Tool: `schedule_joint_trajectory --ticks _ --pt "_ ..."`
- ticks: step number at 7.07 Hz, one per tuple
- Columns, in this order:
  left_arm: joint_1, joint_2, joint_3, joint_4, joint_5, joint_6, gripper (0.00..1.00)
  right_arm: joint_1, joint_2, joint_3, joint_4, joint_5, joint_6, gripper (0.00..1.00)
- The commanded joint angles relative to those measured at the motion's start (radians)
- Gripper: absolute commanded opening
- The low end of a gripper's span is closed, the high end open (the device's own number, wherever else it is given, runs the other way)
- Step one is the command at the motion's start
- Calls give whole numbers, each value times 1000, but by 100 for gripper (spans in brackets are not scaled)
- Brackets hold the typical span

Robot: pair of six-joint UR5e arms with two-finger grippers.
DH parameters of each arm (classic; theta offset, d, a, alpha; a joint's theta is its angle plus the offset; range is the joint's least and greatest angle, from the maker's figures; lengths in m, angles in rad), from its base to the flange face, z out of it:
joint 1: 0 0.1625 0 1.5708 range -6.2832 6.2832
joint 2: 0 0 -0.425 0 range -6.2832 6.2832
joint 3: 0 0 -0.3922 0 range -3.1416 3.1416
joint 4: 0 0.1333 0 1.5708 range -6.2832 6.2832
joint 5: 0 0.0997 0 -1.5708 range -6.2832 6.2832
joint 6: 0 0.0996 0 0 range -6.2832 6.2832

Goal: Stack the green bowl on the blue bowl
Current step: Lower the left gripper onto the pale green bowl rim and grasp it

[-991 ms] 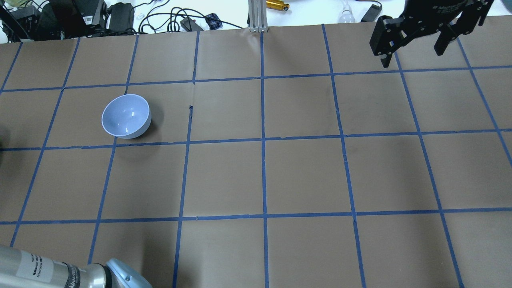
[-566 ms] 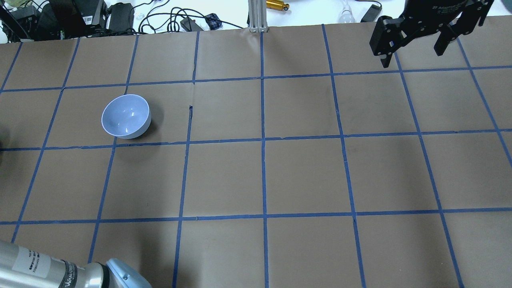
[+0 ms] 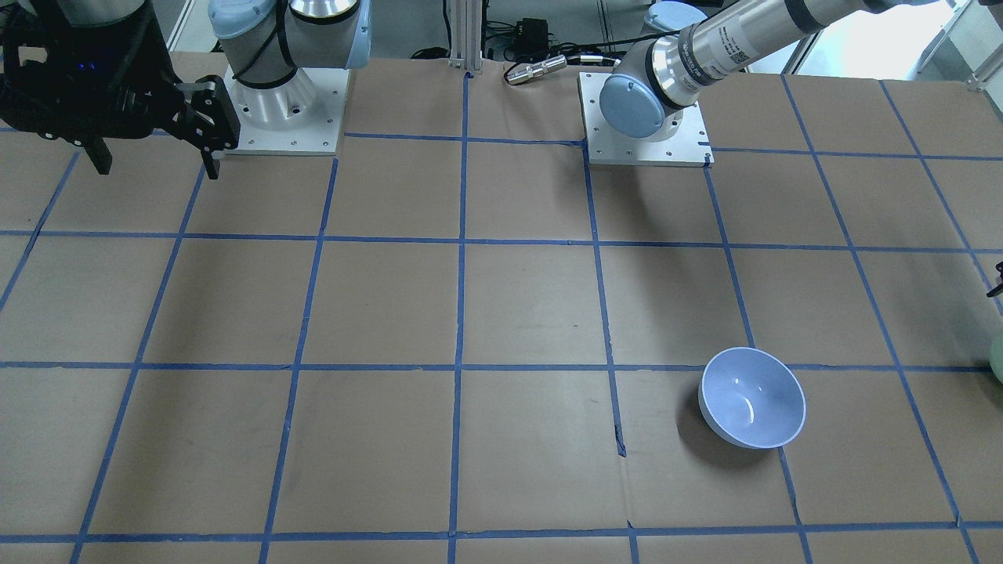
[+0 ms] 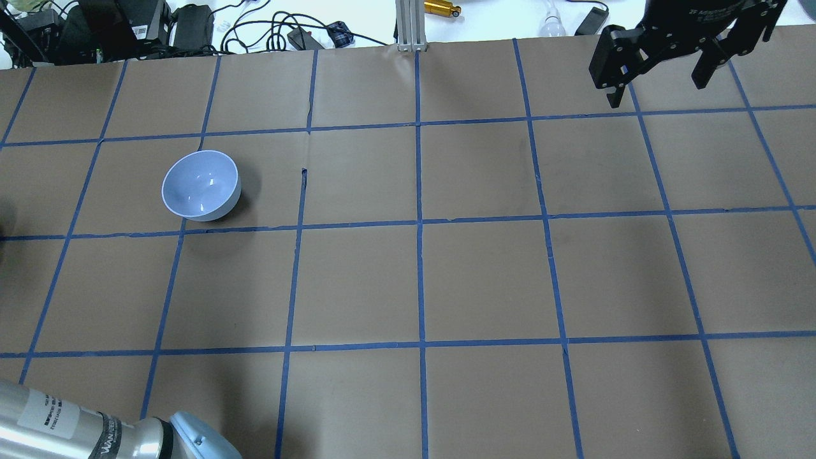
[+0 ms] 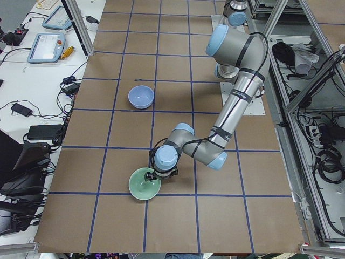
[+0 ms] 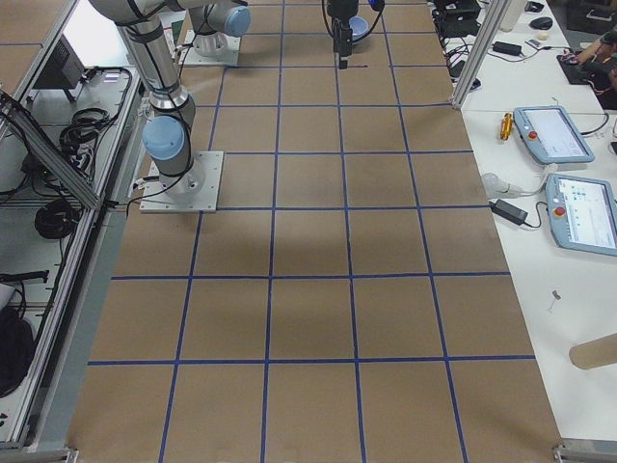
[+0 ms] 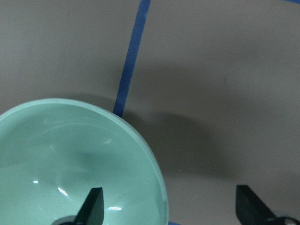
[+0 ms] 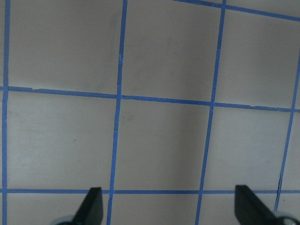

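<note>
The green bowl (image 5: 144, 184) stands upright on the brown table near its left end; it fills the lower left of the left wrist view (image 7: 70, 159). My left gripper (image 7: 171, 208) is open and hovers above the bowl's rim, one finger (image 7: 93, 206) over the bowl and the other beyond it. The blue bowl (image 4: 201, 185) stands upright and empty, about two grid squares away from the green one (image 5: 140, 96), and also shows in the front view (image 3: 752, 397). My right gripper (image 4: 660, 80) is open and empty, high above the far right of the table (image 3: 154, 153).
Cables and black devices (image 4: 127, 25) lie beyond the table's far edge, beside an aluminium post (image 4: 408, 25). Two teach pendants (image 6: 554, 130) lie on the side bench. The arm bases (image 3: 286, 102) stand on plates at the robot's side. The paper has a small tear (image 4: 304, 177).
The left arm's silver link at the bottom left of the overhead view has sunk slightly lower. The blue bowl and the right gripper have not moved.
</note>
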Motion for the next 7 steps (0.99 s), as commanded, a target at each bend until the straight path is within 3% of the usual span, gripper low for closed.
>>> schedule_joint_trajectory --ticks 1,7 --pt "0 -20 2 1 12 -2 97 0 0 0 0 0 0 100" --pt "-17 -40 37 -12 55 -49 95 0 0 0 0 0 0 100"
